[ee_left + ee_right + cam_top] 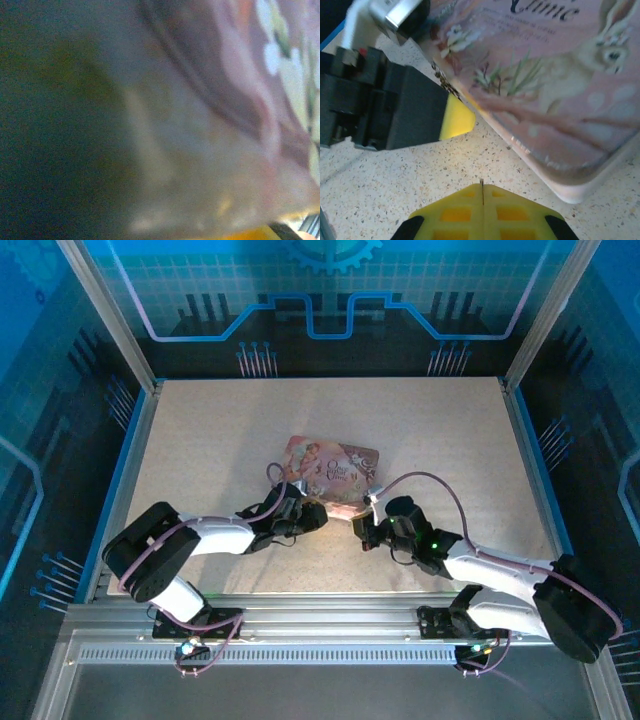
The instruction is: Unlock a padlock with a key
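Glossy printed pink box [560,75], matt speckled stone-like tabletop [380,190], smooth yellow plastic pads [452,215] on right pincer [481,187]

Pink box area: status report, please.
Right gripper shut, thin dark sliver at pad seam, likely the key. Left gripper against near edge of pink box, grip unclear. Box directly ahead of both.

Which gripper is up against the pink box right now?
The left gripper: its yellow-tipped finger sits at the pink box's edge. The right gripper, pads shut, stands close to the box's near edge.
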Tool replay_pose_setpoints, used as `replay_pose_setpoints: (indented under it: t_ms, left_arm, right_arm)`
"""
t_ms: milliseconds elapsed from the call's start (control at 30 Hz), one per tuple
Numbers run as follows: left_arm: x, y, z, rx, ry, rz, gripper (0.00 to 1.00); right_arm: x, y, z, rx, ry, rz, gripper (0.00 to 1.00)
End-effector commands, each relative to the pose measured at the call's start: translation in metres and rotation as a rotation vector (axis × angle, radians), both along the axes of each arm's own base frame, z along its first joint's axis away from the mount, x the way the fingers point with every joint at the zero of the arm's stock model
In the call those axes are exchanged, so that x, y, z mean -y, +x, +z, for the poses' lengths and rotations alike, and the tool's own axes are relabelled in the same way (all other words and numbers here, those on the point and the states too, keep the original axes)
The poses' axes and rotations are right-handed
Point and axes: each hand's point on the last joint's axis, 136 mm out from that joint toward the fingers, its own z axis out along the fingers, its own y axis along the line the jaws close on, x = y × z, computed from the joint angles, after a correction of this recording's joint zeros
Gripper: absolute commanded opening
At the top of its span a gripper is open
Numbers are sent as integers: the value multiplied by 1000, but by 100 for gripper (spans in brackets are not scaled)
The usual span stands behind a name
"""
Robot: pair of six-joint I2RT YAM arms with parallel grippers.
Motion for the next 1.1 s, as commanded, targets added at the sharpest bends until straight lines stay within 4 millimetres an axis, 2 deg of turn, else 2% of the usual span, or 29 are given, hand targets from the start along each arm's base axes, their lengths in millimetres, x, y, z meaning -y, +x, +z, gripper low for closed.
replay_pose_setpoints:
  t_ms: [0,267,467,733,900,1067]
  left_arm:
    - [10,1,6,2,-75,-5,33]
    - [7,-1,12,-18,-87,21,57]
    - [-3,-4,34,-50,-157,101,65]
    - [-18,-6,63,-215,-423,344,67]
    - [-21,-7,71,-324,-598,465,63]
    - [-22,-6,80,-361,-752,533,57]
  right_arm:
    - [-8,-3,17,10,12,34,1]
    - [-9,-1,26,6,-3,36,1]
    - [-16,0,39,13,26,51,1]
    - [-29,9,62,34,75,54,1]
    - [-42,14,72,43,119,63,1]
    - [-55,15,75,44,134,73,0]
